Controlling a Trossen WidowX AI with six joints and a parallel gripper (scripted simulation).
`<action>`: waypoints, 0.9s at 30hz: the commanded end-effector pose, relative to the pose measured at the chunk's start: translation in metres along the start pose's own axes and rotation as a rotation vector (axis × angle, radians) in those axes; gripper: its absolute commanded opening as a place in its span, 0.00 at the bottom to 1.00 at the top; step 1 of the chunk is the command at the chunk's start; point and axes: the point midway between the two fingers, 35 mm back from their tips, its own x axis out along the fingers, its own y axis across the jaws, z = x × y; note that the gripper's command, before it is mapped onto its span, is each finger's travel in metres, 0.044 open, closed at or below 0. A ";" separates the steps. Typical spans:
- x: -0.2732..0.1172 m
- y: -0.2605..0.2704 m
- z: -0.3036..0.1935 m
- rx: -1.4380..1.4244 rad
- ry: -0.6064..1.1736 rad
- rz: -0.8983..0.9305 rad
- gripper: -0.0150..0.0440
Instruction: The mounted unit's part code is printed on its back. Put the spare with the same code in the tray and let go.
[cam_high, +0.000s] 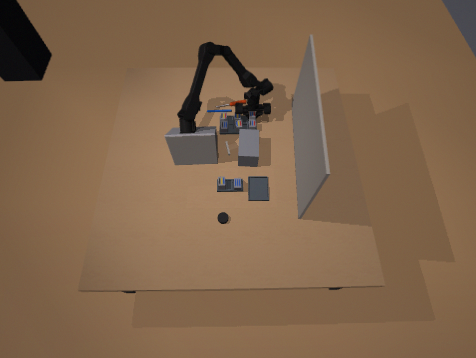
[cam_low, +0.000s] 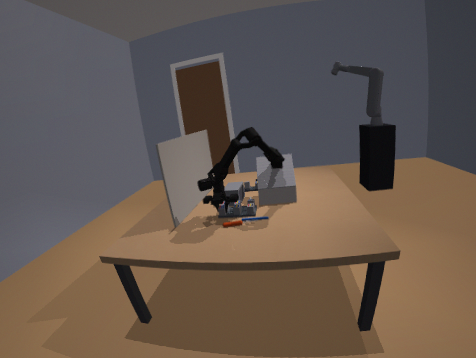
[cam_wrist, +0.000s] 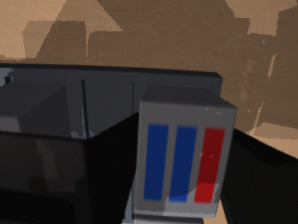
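My gripper (cam_high: 252, 113) (cam_low: 221, 206) (cam_wrist: 174, 123) is shut on a grey spare with blue, blue and red stripes (cam_wrist: 170, 162). The spare stands at the back right corner of the dark spare rack (cam_high: 231, 132) (cam_wrist: 110, 87); whether it is clear of the slot cannot be told. Several other striped spares stand in this rack, one with red and yellow stripes (cam_high: 239, 123) among them. The dark square tray (cam_high: 258, 189) holds nothing. I cannot make out the mounted unit's back or its code in these views.
A grey block (cam_high: 249, 143) stands just in front of the rack, with a large grey box (cam_high: 195, 149) (cam_low: 278, 194) beside it. A tall pale panel (cam_high: 311, 135) (cam_low: 185, 175) stands to the right. A screwdriver (cam_high: 240, 101) (cam_low: 232, 224), a blue rod (cam_high: 219, 111) and a black puck (cam_high: 223, 218) lie around.
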 end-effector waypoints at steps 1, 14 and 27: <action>0.000 0.000 0.000 0.000 0.000 0.000 0.25; -0.035 -0.003 -0.001 0.001 0.005 -0.001 0.25; -0.080 -0.002 -0.003 0.010 0.010 -0.003 0.25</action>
